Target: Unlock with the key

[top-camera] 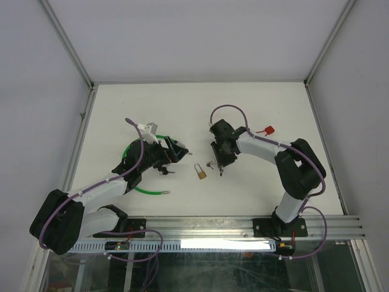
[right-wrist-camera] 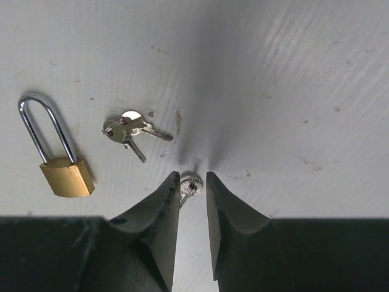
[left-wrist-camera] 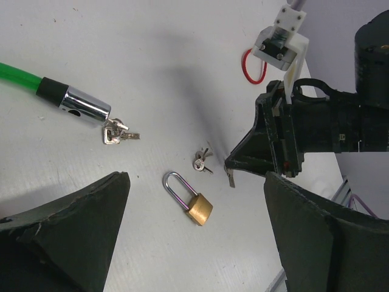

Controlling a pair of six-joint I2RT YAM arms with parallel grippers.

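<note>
A brass padlock [top-camera: 200,173] with a closed steel shackle lies flat on the white table; it also shows in the left wrist view [left-wrist-camera: 198,208] and the right wrist view [right-wrist-camera: 67,176]. My right gripper [right-wrist-camera: 193,179] points down just right of it, nearly shut on a small silver key [right-wrist-camera: 190,184]. The key lies between the tips, on the table. My left gripper [left-wrist-camera: 196,182] is wide open and empty, hovering left of and above the padlock. A small bunch of spare keys [right-wrist-camera: 127,129] lies between the padlock and my right gripper.
A green cable lock [top-camera: 149,191] with a chrome end [left-wrist-camera: 85,104] and its own keys [left-wrist-camera: 115,132] lies under my left arm. A red ring tag [top-camera: 265,130] lies at the back right. Metal frame posts and a rail border the table.
</note>
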